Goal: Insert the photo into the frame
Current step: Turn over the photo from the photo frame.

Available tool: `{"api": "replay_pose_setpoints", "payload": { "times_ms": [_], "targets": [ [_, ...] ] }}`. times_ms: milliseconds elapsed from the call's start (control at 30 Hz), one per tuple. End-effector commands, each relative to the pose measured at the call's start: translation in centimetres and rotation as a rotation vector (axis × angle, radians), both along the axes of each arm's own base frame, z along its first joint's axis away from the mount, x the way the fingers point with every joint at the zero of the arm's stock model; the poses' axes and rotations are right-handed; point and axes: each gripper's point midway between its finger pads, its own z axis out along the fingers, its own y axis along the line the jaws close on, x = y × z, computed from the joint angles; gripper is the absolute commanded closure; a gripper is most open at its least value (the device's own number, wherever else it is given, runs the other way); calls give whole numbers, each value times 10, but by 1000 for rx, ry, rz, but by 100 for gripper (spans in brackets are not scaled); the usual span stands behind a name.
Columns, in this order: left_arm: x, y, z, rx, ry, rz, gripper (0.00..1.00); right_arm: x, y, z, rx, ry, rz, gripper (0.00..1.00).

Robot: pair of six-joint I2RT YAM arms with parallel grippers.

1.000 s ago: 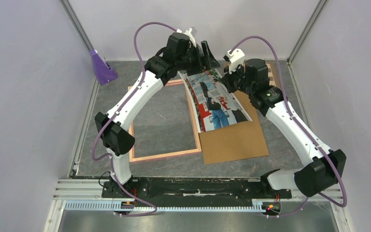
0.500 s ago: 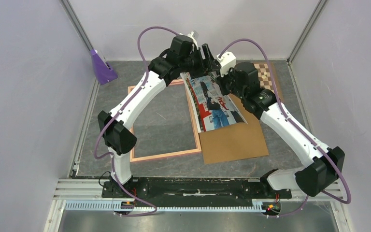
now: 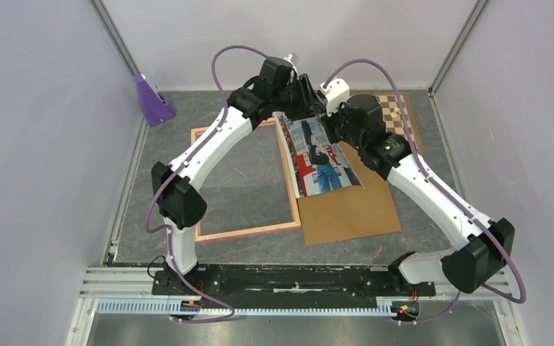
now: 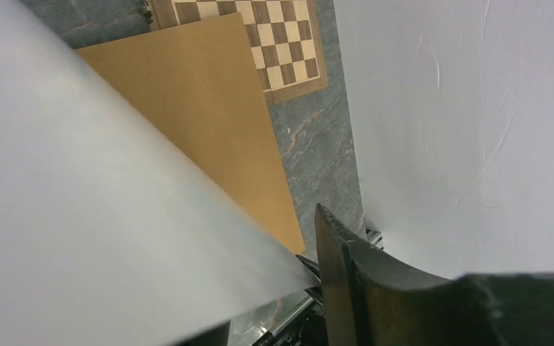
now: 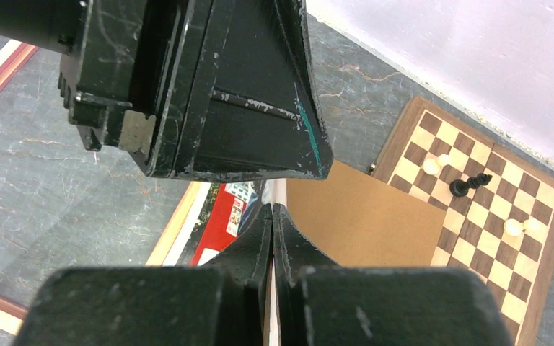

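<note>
The large rectangular colour photo point(image 3: 321, 155) of a dark-haired woman in jeans at a red vending machine lies slanted on the right half of the grey marbled tabletop point(image 3: 187, 114). Its near end rests on the plain brown backing board point(image 3: 350, 213), its left edge runs along the right rail of the large thin pink rectangular frame point(image 3: 245, 232), and its far end is raised off the tabletop. The frame lies flat to the left, with bare tabletop showing inside it.

The right arm's fingers point(image 5: 271, 210) are pressed together on the photo's raised far edge. In the right wrist view a thin pale line of paper runs between them and the red part of the print shows just beyond the tips.

The left arm's fingers point(image 3: 304, 90) hang at that same far edge, just beside the right arm's fingers and on their far side. In the left wrist view the white back of the photo point(image 4: 79, 202) fills the left side, blurred. One dark finger point(image 4: 335, 281) stands to its right with the sheet's edge reaching right up to it. The other finger is hidden behind the sheet.

A brown-and-cream chessboard point(image 3: 398, 108) with a few pieces lies at the far right, partly under the backing board.
</note>
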Motion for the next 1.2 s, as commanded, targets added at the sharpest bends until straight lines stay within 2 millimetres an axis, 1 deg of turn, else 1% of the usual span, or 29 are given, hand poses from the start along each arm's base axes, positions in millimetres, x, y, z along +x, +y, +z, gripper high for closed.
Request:
{"api": "replay_pose_setpoints", "payload": {
  "times_ms": [0, 200, 333, 533, 633, 767, 900, 1000, 1100, 1167],
  "targets": [
    [1, -9, 8, -47, 2, 3, 54, -3, 2, 31, 50, -76, -3, 100],
    [1, -11, 12, -64, -2, -4, 67, -7, 5, 23, 39, -66, 8, 100],
    [1, -12, 12, -66, -6, -6, 69, -10, 11, 16, 25, -58, 28, 99],
    [4, -12, 12, -67, -9, -4, 71, -17, 25, 11, 17, -48, 74, 91],
    [6, -13, 12, -67, -15, -4, 74, -20, 29, 7, 10, -40, 87, 90],
    [7, -13, 11, -65, -18, -5, 79, -20, 30, 3, -8, -37, 79, 90],
    [8, -11, 8, -56, -18, -6, 84, -19, 25, 3, -25, -45, 52, 90],
    [8, -9, 7, -53, -18, -4, 86, -18, 22, 4, -31, -51, 40, 89],
    [9, -7, 10, -55, -27, -1, 88, -19, 21, 2, -32, -47, 39, 83],
    [9, -7, 10, -55, -29, 0, 92, -19, 21, 1, -33, -44, 38, 75]
  ]
}}
